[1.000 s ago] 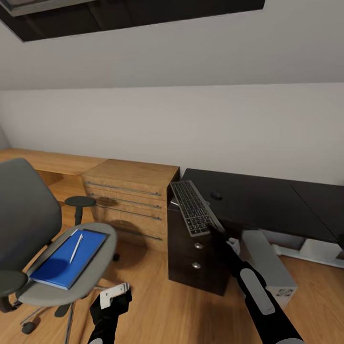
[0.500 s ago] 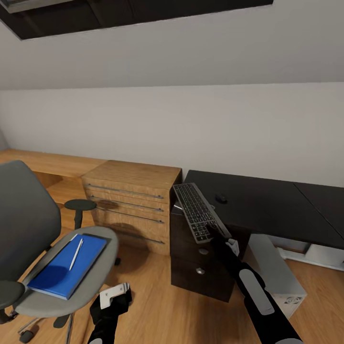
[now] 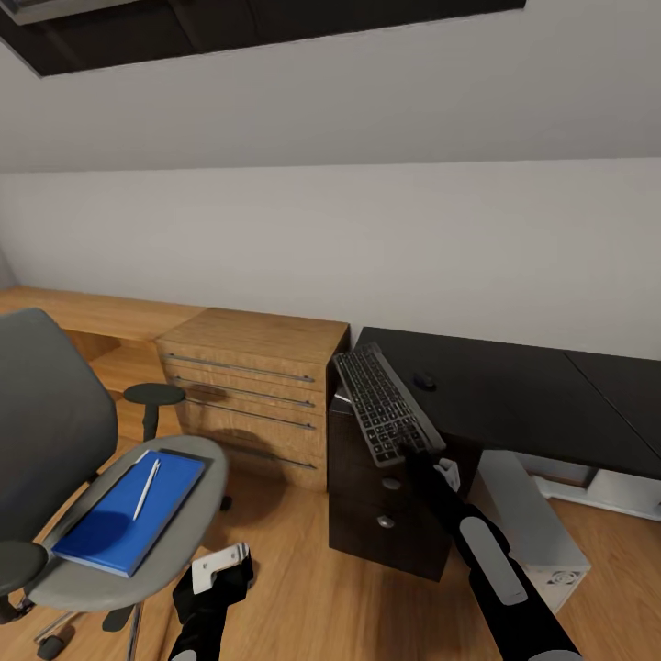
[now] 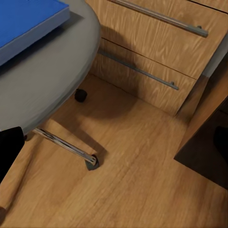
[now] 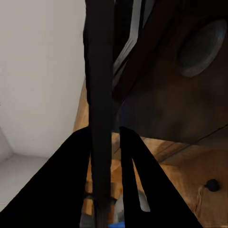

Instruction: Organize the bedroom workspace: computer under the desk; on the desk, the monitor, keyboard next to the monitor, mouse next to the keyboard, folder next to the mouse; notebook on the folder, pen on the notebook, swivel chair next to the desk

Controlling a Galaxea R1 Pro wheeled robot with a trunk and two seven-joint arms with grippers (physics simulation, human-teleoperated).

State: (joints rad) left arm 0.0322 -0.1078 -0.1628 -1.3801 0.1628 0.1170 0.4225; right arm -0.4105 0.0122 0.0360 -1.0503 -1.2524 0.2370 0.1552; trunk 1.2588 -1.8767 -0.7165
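My right gripper is shut on the near end of the keyboard. It holds the keyboard tilted above the left end of the black desk. In the right wrist view the keyboard runs edge-on between the two fingers. The mouse lies on the desk just right of it. On the swivel chair seat rests the blue folder with the pen on top. The computer leans on the floor under the desk. My left gripper hangs open, low beside the chair seat. The monitor and notebook are out of view.
A light-wood drawer chest stands between the chair and the desk's black drawer pedestal. A low wooden shelf runs along the wall behind the chair. The chair's chrome base and casters spread over the wood floor near my left arm.
The view shifted slightly a second ago. The right gripper carried the keyboard a little right and lower over the desk's left end, then barely moved. The left arm has stayed still.
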